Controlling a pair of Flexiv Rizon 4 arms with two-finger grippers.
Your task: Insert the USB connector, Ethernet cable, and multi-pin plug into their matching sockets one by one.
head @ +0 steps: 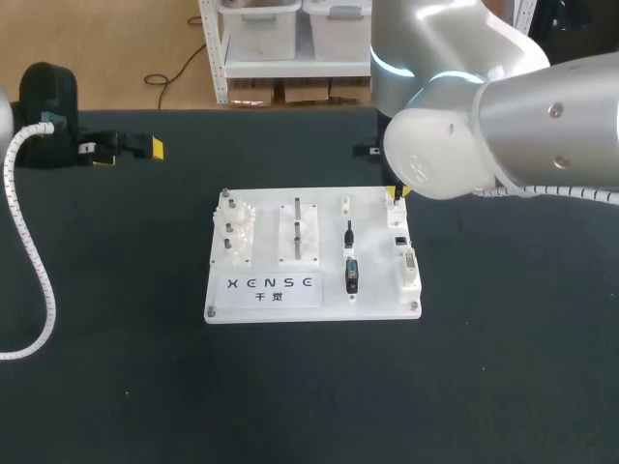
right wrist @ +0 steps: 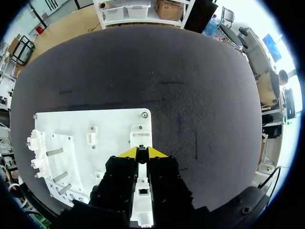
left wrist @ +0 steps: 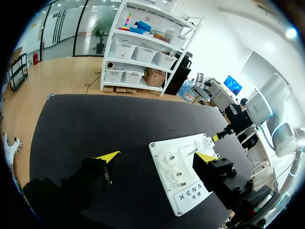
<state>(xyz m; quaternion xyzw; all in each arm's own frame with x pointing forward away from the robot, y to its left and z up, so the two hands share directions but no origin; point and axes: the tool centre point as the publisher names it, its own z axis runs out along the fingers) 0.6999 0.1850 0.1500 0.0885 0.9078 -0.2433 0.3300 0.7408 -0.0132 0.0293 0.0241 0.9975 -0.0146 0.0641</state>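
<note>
We look over a desk [head: 106, 387] topped with a matte black surface. Beyond its far edge stands a white shelving unit [left wrist: 147, 47]. Its shelves carry pale storage bins [left wrist: 125, 47], and cardboard boxes [left wrist: 153, 76] sit at its foot. A light wooden floor [left wrist: 62, 71] spreads around the unit, with a dark cable [head: 155, 77] lying on it just beside the unit. Well behind the unit runs a glass wall [left wrist: 71, 19] with a potted plant [left wrist: 99, 36] beyond it. On the unit's other side rises a plain white wall [left wrist: 228, 38], lit by a bright ceiling light [left wrist: 291, 32].
</note>
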